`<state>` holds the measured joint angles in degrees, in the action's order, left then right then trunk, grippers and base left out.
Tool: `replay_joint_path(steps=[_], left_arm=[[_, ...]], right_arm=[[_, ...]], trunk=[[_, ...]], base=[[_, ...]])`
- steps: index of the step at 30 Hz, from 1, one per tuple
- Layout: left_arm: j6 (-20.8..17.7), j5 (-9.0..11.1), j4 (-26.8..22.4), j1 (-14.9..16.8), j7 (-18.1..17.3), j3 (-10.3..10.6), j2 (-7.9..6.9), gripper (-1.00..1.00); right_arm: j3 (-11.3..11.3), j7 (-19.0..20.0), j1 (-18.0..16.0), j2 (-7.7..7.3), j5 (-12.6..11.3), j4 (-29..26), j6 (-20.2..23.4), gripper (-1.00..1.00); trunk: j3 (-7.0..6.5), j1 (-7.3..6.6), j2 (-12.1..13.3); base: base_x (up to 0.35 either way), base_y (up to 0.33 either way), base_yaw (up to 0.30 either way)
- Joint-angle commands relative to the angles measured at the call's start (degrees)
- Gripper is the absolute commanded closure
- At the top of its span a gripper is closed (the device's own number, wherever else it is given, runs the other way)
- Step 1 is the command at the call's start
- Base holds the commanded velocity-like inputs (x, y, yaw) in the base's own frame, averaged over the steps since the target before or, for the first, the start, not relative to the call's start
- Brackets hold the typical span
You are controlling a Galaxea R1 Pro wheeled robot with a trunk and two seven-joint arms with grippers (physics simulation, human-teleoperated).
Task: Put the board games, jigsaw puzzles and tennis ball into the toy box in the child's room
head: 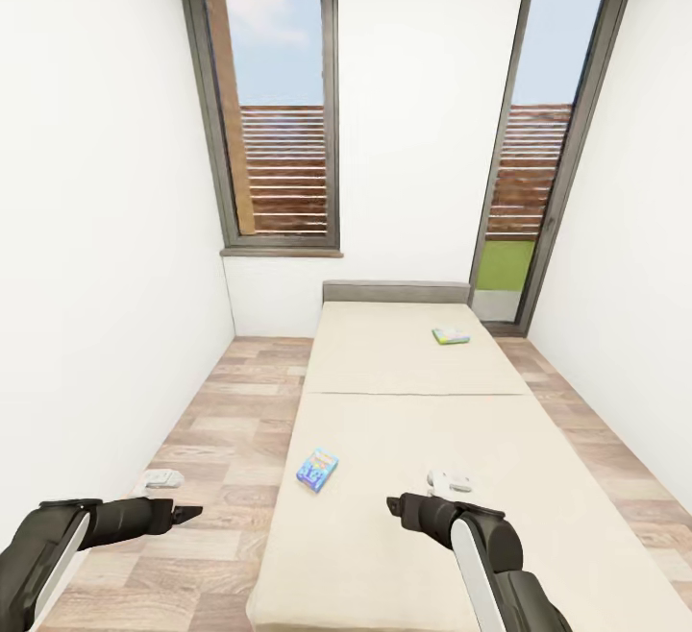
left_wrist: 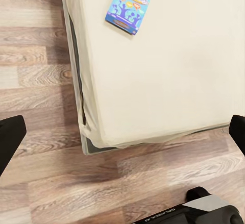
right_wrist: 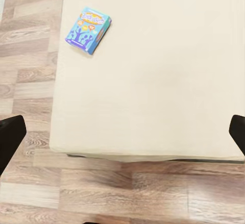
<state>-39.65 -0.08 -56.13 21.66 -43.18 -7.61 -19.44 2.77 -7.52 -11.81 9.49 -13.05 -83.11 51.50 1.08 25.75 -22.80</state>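
The blue board game (head: pixel 317 470) lies near the bed's (head: pixel 404 526) left edge, long axis slightly angled, between both tools; right tool (head: pixel 392 505) and left tool (head: pixel 188 514) both spread, empty.

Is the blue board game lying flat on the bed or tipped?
Flat: the blue board game lies face up on the bed.

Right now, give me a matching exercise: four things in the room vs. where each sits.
Things:
1. blue board game
2. green-edged board game
3. left end effector
4. right end effector

Places:
A. far end of the bed, near the headboard
B. over the wood floor beside the bed
C. near end of the bed, by its left edge
D. over the mattress at the near end

Pairs: 1-C, 2-A, 3-B, 4-D
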Motion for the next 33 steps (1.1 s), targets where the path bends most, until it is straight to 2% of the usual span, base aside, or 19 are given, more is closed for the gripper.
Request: replay_joint_path(steps=[1, 33], left_arm=[[-0.4, 0.0, 0.0, 0.0, -0.2, -0.1, 0.01, -1.00], [-0.3, 0.0, 0.0, 0.0, -0.2, -0.1, 0.01, -1.00]], right_arm=[[0.0, -0.6, 0.0, 0.00, -0.6, -0.1, 0.0, -1.00], [0.1, -0.6, 0.0, 0.09, -0.6, 0.0, -0.6, -1.00]], trunk=[[0.11, 0.04, -0.1], [-0.10, 0.04, -0.1]], base=[[0.006, 0.000, 0.000], [0.068, -0.047, -0.011]])
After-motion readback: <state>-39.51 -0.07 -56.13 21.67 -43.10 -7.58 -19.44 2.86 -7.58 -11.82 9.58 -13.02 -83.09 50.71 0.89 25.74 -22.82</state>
